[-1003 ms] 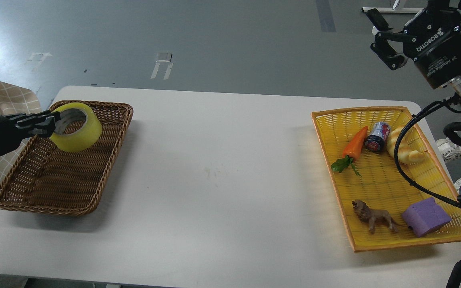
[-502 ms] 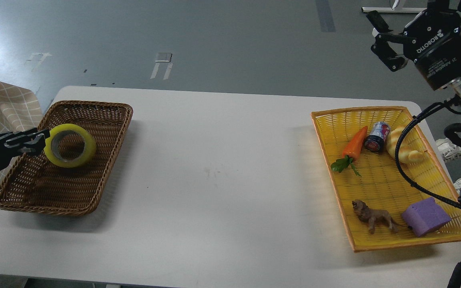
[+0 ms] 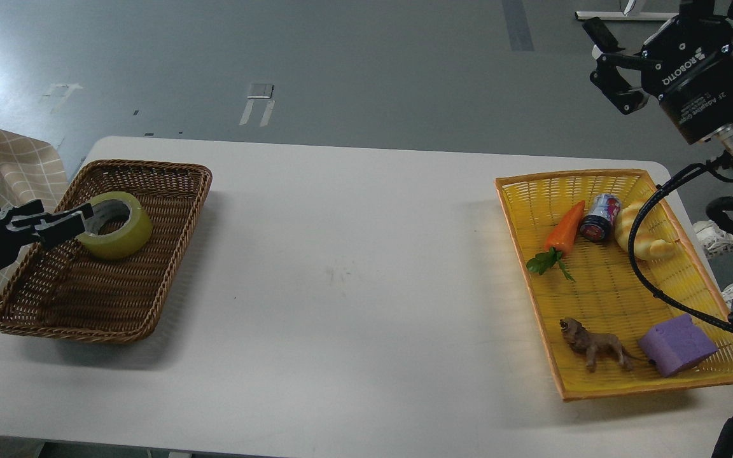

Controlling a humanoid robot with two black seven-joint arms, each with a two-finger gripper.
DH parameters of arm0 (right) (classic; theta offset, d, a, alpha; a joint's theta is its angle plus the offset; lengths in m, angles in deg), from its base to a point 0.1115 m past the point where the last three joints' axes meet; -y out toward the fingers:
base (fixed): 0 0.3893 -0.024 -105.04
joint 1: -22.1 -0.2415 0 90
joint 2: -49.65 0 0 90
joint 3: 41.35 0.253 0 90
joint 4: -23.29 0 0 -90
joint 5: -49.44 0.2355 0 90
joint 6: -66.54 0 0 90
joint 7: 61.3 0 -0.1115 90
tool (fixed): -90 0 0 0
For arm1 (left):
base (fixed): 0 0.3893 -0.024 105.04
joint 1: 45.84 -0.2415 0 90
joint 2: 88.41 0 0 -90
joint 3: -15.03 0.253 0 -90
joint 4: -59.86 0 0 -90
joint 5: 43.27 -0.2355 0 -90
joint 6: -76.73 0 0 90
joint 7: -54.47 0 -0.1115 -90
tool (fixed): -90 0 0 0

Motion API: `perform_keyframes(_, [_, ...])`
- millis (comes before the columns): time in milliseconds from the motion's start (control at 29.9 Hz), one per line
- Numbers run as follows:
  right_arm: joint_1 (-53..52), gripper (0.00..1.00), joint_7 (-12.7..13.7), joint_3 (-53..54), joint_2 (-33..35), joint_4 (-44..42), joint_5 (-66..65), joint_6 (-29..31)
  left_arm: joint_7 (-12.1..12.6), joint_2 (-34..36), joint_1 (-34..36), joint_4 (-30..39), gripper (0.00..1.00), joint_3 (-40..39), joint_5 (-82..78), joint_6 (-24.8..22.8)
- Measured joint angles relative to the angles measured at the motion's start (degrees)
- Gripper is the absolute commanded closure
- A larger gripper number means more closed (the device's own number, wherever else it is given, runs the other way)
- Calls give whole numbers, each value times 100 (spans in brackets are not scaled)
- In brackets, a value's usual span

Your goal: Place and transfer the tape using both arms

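Tape [image 3: 114,225] lies flat in the far part of the brown wicker basket [image 3: 55,305] on the left of the white table [image 3: 341,267], its hole facing up and its axis roughly upright. The left gripper [image 3: 80,214] reaches in low from the left edge, nearly level, fingers pointing right; they meet the roll's near-left rim, but I cannot tell whether they pinch it. The right gripper [image 3: 605,67] hangs high at the far right, above the yellow tray [image 3: 595,388], pointing left with fingers spread apart and empty.
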Motion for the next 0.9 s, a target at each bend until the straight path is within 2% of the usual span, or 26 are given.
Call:
perform_keyframes(334, [-52,0,-9,-92,-36,14,5,0,39,-646,1133,800,2,-49,2821,-28])
perform_keyframes(535, [-220,0,-9,-104,-151,-4,11,0,617,-1219,1495,1469,2,-202,4512,46])
perform_keyframes(736, [-450,0,2,-140,-182,-172,3,0,857,-2264,1547,2047,2,-1374,4949,60])
perform_keyframes(802, [-575,0,8,-214,-203,-307,-4,0,1137,-2663,1543,2285,2,-1680,4970,51])
perform_keyframes(903, [-763,0,7,-299,-217,-514,-15,-9,1719,-3200,1503,2576,2,-2040,4982,47])
